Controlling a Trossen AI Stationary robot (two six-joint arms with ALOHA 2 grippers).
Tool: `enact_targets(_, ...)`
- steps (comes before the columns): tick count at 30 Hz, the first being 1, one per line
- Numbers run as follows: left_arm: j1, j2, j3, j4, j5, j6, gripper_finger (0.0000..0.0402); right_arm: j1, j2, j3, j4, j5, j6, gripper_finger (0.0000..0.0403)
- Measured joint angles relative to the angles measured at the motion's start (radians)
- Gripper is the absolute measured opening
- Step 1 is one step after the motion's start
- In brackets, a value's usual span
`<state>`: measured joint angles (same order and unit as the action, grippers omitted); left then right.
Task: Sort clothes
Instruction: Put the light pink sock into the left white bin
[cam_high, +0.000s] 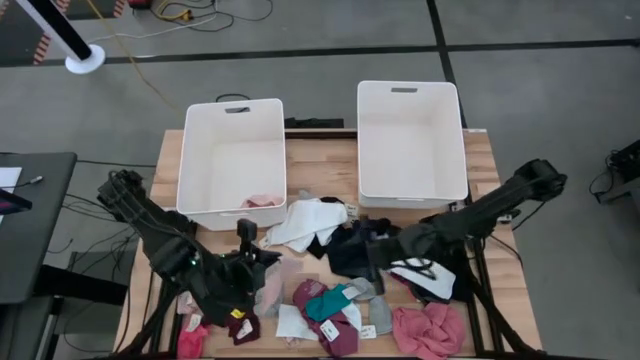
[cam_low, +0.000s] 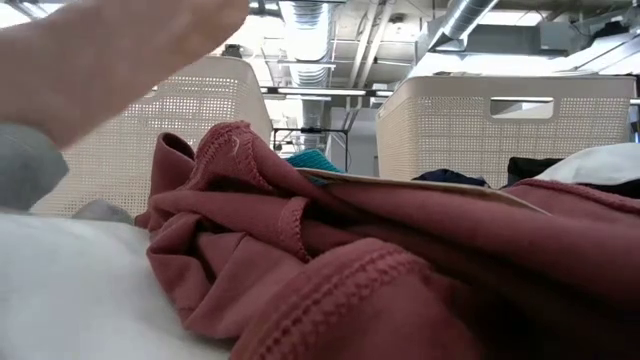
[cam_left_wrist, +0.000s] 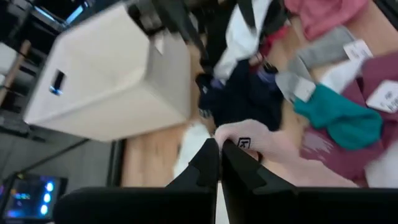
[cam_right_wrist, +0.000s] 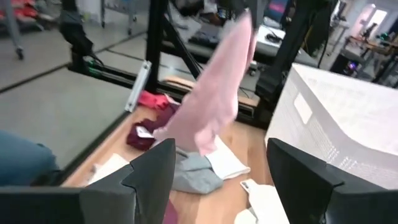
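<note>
A pile of small clothes lies on the near half of the table: white (cam_high: 310, 222), navy (cam_high: 352, 248), teal (cam_high: 325, 300), maroon (cam_high: 338, 332), grey (cam_high: 362, 290) and pink (cam_high: 430, 330) pieces, several with paper tags. My left gripper (cam_high: 266, 262) is shut on a pale pink garment (cam_right_wrist: 217, 87) above the pile's left part. My right gripper (cam_high: 376, 256) is open and empty, well above the navy clothes; its fingers stand wide apart in the right wrist view (cam_right_wrist: 217, 168). In the low view a maroon garment (cam_low: 350, 260) fills the foreground. My left gripper pinches the pale pink garment between its two shut fingers at an upper edge (cam_left_wrist: 239, 138), beside a small label. The garment hangs slack below the fingers (cam_right_wrist: 211, 112). Whether its lower end (cam_right_wrist: 198, 146) touches the clothes beneath, I cannot tell.
Two large white bins stand at the table's far side: the left bin (cam_high: 205, 150) holds a pink piece (cam_high: 262, 200), and the right bin (cam_high: 372, 140) stands beside it. The table's near edge lies right in front of the pile. Cables and a dark desk (cam_high: 30, 220) are off the table.
</note>
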<state>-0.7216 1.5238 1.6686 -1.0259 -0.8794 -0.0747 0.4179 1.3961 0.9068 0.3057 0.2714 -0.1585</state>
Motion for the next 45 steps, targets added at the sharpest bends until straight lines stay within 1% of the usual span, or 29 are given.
enact_targets(6,0.029,0.000,0.080,0.045,-0.029,0.135,0.0000,-0.052,0.095,0.050,0.003,0.000,0.002,0.0269)
enact_targets(11,0.057,0.000,0.123,0.085,-0.038,0.238,0.0000,-0.088,0.153,0.075,0.030,-0.082,0.035,0.0269)
enact_targets(16,0.082,0.000,0.132,0.127,-0.037,0.315,0.0000,-0.108,0.214,0.125,0.035,-0.091,0.035,0.0269)
enact_targets(22,0.100,0.000,0.132,0.133,-0.016,0.325,0.0000,-0.122,0.248,0.169,0.031,-0.091,0.022,0.0269)
enact_targets(29,0.100,0.000,0.132,0.132,0.011,0.315,0.0000,-0.127,0.243,0.174,0.113,-0.091,0.004,0.0264)
enact_targets(31,0.100,0.000,0.132,0.133,0.011,0.316,0.0000,-0.130,0.244,0.174,0.112,-0.091,0.003,0.0250)
enact_targets(34,0.099,0.000,0.132,0.138,0.011,0.316,0.0000,-0.135,0.245,0.174,0.089,-0.091,0.020,0.0208)
enact_targets(36,0.099,0.000,0.132,0.143,0.011,0.318,0.0000,-0.141,0.245,0.174,0.073,-0.091,0.031,0.0168)
enact_targets(39,0.099,0.000,0.132,0.147,0.011,0.318,0.0000,-0.146,0.246,0.174,0.060,-0.091,0.034,0.0096)
enact_targets(42,0.099,0.000,0.132,0.146,0.010,0.317,0.0000,-0.146,0.246,0.173,0.066,-0.091,0.001,0.0024)
enact_targets(43,0.099,0.000,0.132,0.144,0.010,0.316,0.0000,-0.144,0.246,0.173,0.068,-0.091,-0.012,0.0014)
enact_targets(45,0.098,0.000,0.132,0.119,0.010,0.291,0.0002,-0.138,0.239,0.173,0.065,-0.091,-0.024,0.0012)
